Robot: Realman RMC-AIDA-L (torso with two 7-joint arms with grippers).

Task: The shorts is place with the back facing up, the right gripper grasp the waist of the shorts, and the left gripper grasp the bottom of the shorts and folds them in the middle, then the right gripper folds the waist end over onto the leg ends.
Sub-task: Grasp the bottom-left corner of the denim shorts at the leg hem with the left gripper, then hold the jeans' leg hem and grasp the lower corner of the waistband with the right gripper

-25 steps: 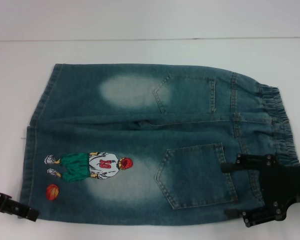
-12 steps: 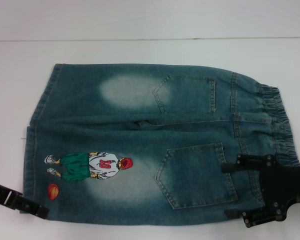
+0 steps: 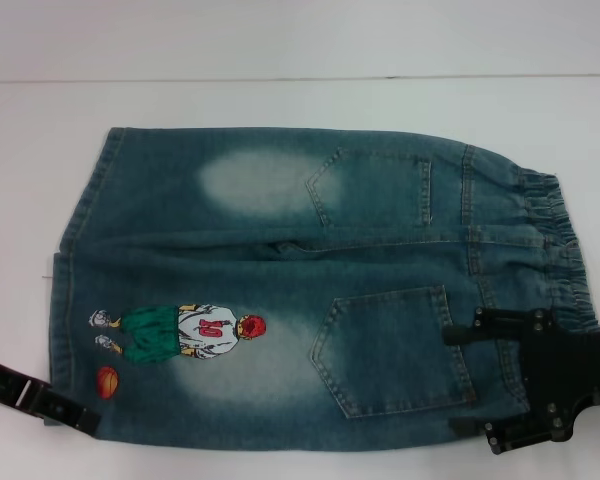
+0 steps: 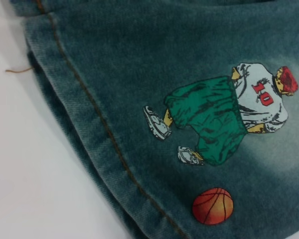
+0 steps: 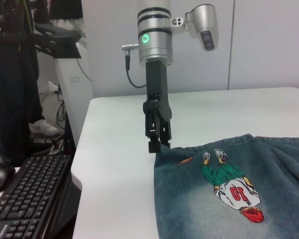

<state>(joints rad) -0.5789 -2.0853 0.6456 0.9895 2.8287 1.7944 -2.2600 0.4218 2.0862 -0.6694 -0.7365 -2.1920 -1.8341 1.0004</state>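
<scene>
The shorts lie flat on the white table, back pockets up, with the gathered waist to the right and the bottom hems to the left. My right gripper is held open over the near corner of the waist, its two fingers spread wide above the denim by the lower pocket. My left gripper is down at the near hem corner, beside the printed basketball; the right wrist view shows the left gripper tip-down at that corner. The cartoon figure and the stitched hem fill the left wrist view.
The white table extends beyond the shorts to the far side. In the right wrist view a keyboard and a mouse lie past the table's edge, and a person's legs stand there.
My left gripper has slid a little farther in toward the near hem corner. The right gripper and the shorts have not moved.
</scene>
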